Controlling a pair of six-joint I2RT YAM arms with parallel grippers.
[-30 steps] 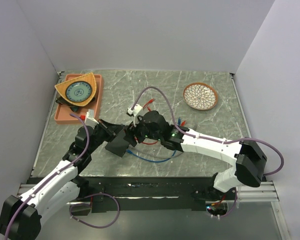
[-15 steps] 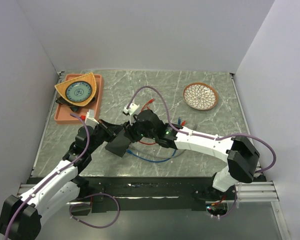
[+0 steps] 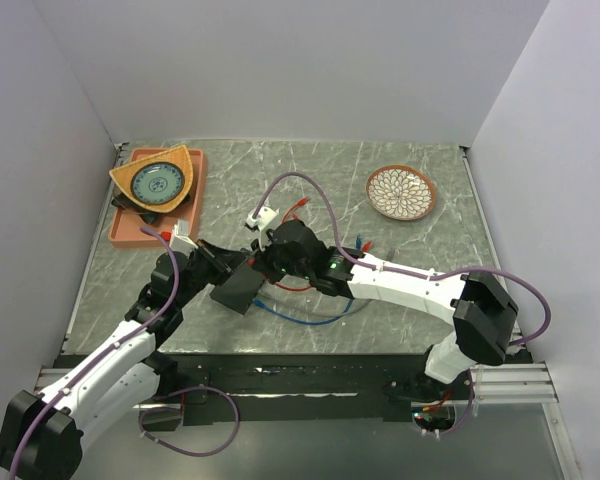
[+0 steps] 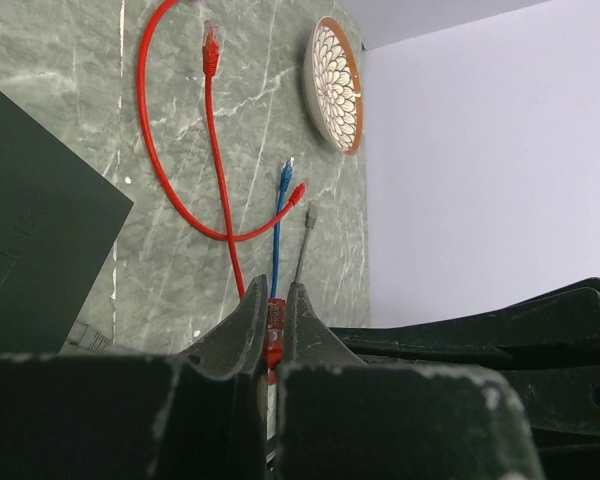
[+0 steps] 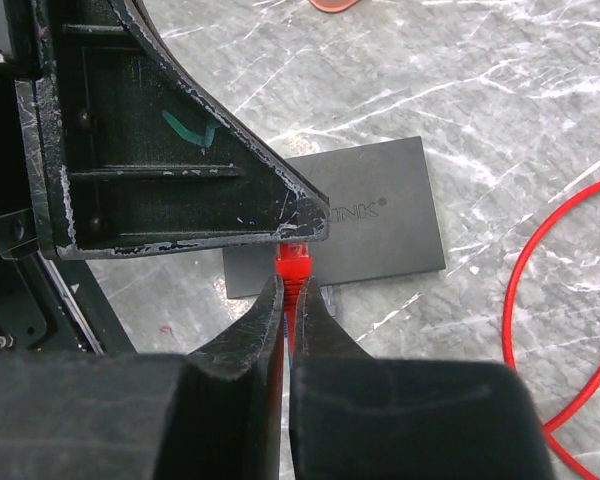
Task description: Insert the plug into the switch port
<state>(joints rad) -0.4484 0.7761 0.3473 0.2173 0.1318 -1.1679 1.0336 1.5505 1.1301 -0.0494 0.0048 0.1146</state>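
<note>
Right wrist: right jaws clamped on the red plug [image 5: 293, 262], just below its head. The tip of the left jaws meets the same plug from above. Left wrist cam agrees: left jaws together on it, red body pinched between them. So the plug is held from both sides, off the surface [image 3: 430, 245], roughly mid-surface, a bit left of centre.

Switch [image 3: 238, 288] lies flat right by the two sets of jaws, on the near side. Can't make out its port row from any cam, and can't tell if the plug touches it.

Blue cable [image 3: 305, 318] curves along the surface right of the switch. Red cable [image 4: 155, 150] loops beyond the jaws, and its free end lies loose. Patterned plate [image 3: 401, 191] sits toward the far-right corner. Tray [image 3: 130, 228] in the far-left corner carries a basket [image 3: 158, 180].
</note>
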